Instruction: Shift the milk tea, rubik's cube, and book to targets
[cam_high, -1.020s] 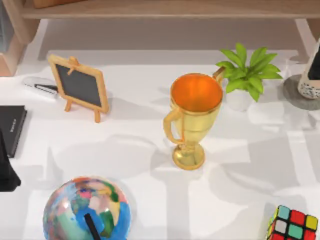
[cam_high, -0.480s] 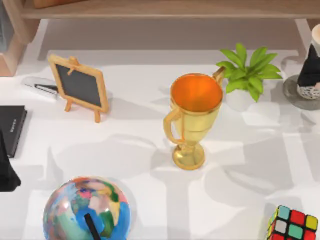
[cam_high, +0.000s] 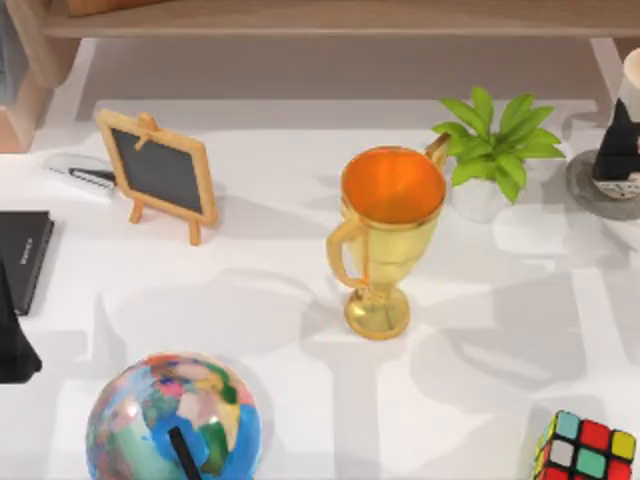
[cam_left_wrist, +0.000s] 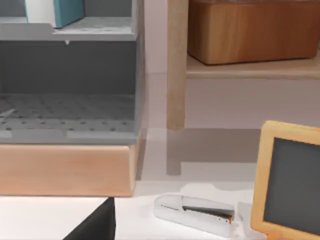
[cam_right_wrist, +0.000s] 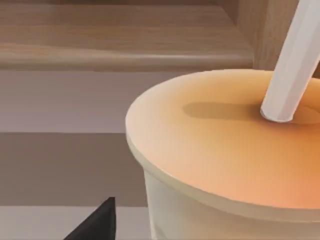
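Carefully, you are steadying a top-heavy, slippery milk tea (cam_right_wrist: 230, 165) just beside the right gripper's jaws, whose state I cannot tell.

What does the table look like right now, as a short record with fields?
milk tea: tall cream-beige cup on the grey round stone-like disc, far right edge
right gripper: dark, at the cup
left gripper: dark, left edge, beside the thin black slab
rubik's cube: multicoloured cube, front right corner
centre: gold trophy
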